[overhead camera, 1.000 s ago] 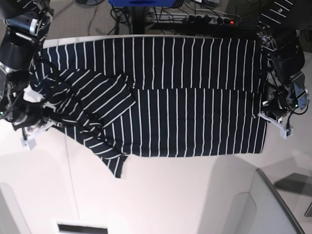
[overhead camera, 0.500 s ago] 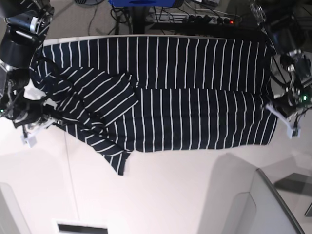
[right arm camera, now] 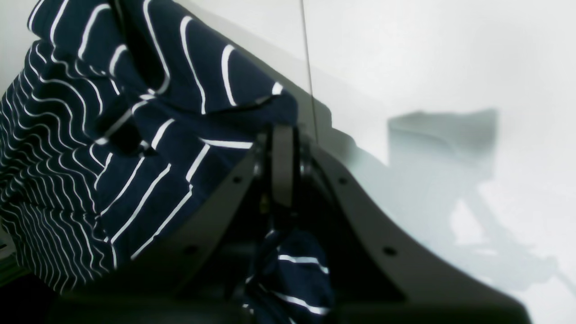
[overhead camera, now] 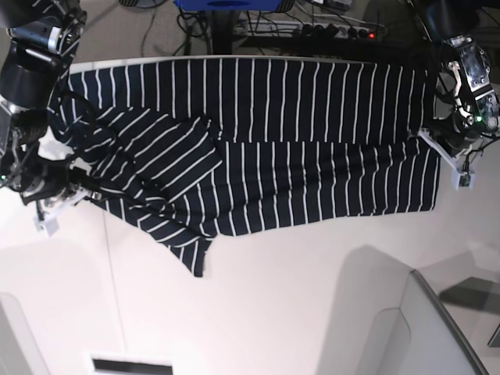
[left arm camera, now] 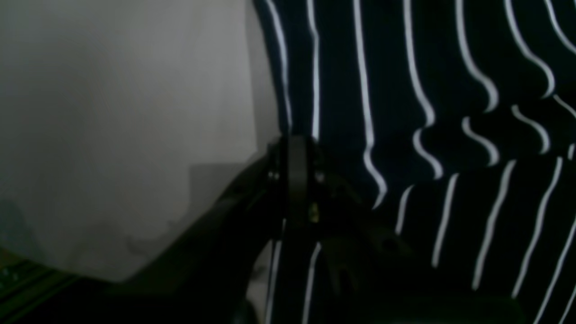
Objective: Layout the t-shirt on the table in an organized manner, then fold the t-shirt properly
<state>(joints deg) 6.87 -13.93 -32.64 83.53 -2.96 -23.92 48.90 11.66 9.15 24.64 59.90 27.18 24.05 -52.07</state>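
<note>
The left end effector [overhead camera: 451, 160] is clamped on the t-shirt [overhead camera: 258, 148] edge; the right end effector [overhead camera: 58, 205] also pinches it; cloth lies spread on the desk [overhead camera: 273, 312] between them.

Left wrist view staying dim, blurry; right wrist bright, shadow falling on glossy counter [right arm camera: 450, 67].
</note>
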